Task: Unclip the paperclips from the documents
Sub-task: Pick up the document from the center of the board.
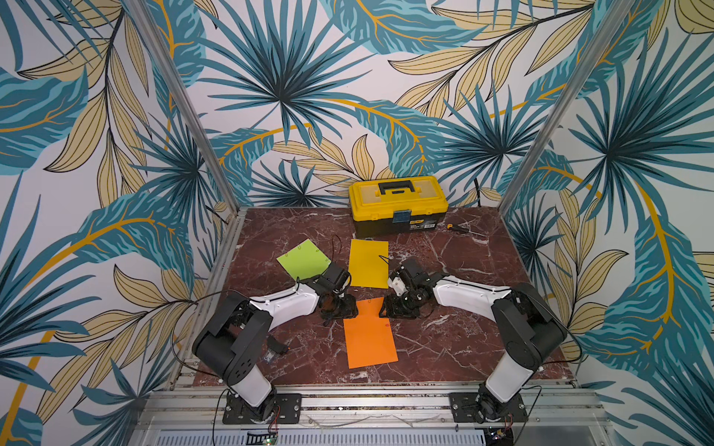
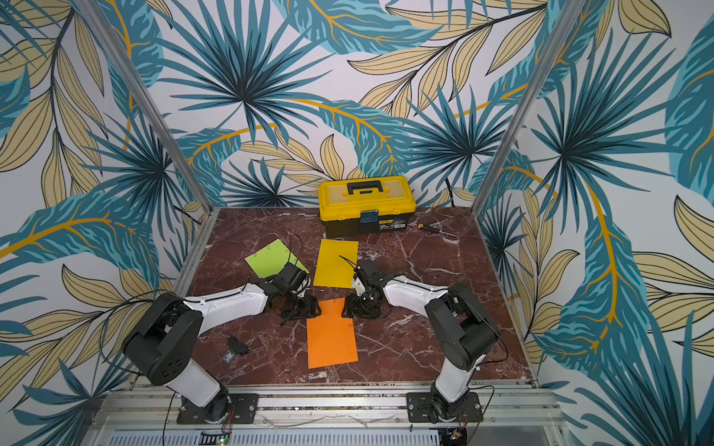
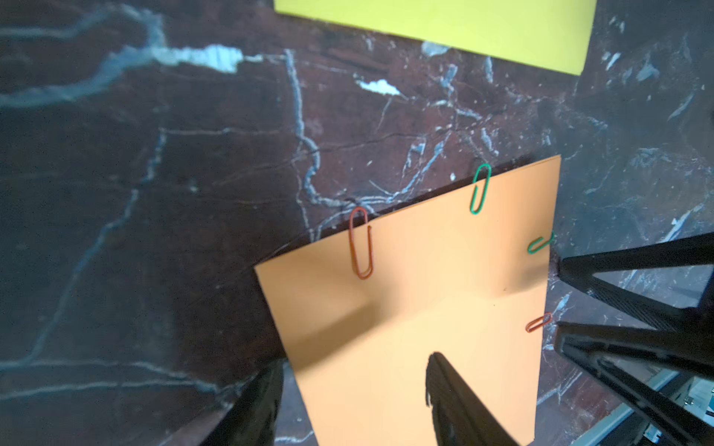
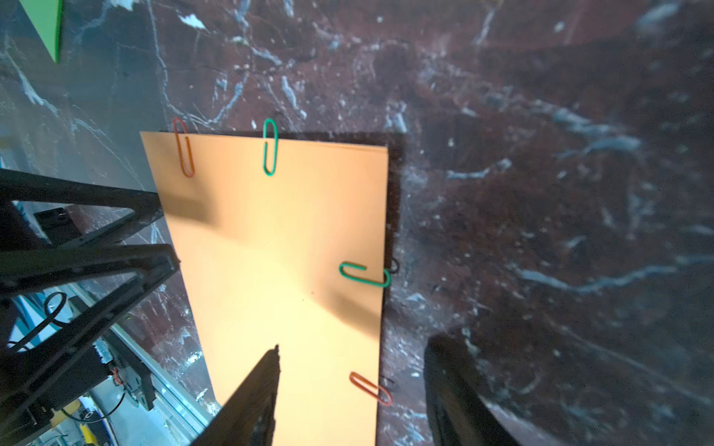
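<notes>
The right gripper, jaws open, straddles the red wire paperclip on the flat orange paper sheet; the left gripper, also open, should pin the sheet.

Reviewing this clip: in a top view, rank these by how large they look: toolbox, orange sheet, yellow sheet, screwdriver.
1. toolbox
2. orange sheet: it lies nearer the camera, so its true lead over the yellow one is unsure
3. yellow sheet
4. screwdriver
</notes>
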Robot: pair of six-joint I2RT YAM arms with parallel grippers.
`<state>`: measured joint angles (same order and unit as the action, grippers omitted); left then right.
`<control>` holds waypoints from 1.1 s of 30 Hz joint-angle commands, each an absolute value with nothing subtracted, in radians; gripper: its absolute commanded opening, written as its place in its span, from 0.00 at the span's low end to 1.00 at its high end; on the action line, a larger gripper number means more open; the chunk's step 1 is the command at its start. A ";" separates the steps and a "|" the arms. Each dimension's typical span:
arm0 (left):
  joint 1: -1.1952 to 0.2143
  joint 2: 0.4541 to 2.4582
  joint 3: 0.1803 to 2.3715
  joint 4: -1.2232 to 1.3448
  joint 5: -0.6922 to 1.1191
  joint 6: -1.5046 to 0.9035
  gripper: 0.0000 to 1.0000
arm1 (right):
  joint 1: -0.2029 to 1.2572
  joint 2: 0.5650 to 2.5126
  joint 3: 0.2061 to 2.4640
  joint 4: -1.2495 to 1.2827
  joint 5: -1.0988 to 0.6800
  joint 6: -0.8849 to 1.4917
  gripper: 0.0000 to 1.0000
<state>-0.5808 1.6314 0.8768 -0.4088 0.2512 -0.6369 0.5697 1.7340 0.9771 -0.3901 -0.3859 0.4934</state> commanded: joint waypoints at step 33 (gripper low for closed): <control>-0.595 1.635 0.830 -0.344 0.279 -0.689 0.52 | 0.595 1.839 0.967 -0.242 -0.525 0.552 0.63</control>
<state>-0.5880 1.6325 0.8551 -0.3439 0.2714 -0.6819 0.5835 1.7962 0.9726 -0.2062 -0.5404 0.5644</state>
